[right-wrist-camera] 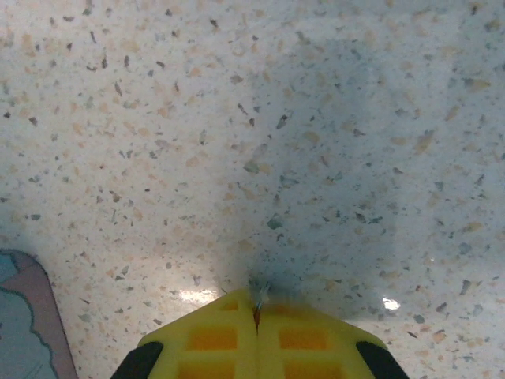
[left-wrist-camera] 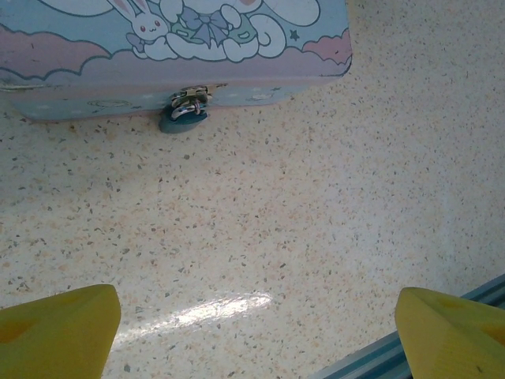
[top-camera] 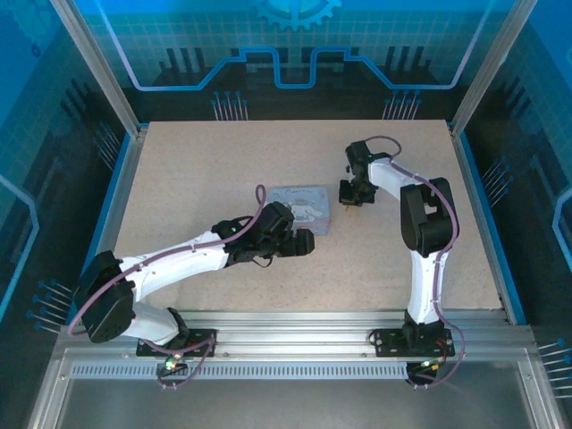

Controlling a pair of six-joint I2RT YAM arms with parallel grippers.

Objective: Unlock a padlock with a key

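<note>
A: Room round padlock [left-wrist-camera: 183,118]?
B: Open table [left-wrist-camera: 316,237] in front; hangs at tin [left-wrist-camera: 260,87] front edge. L gripper [left-wrist-camera: 256,335] wide apart, nothing held.
A: And key [right-wrist-camera: 261,291]?
B: Tiny sliver pinched in closed R gripper [right-wrist-camera: 256,306], mostly hidden.

Left tool [left-wrist-camera: 256,320] spread wide, right tool [right-wrist-camera: 256,312] pinched closed, both arms extended forward

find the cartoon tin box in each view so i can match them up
top external: tin box in the middle of the table
left wrist: tin box along the top edge, padlock at its front
right wrist: tin box corner, bottom-left
shared landmark: the speckled table
</note>
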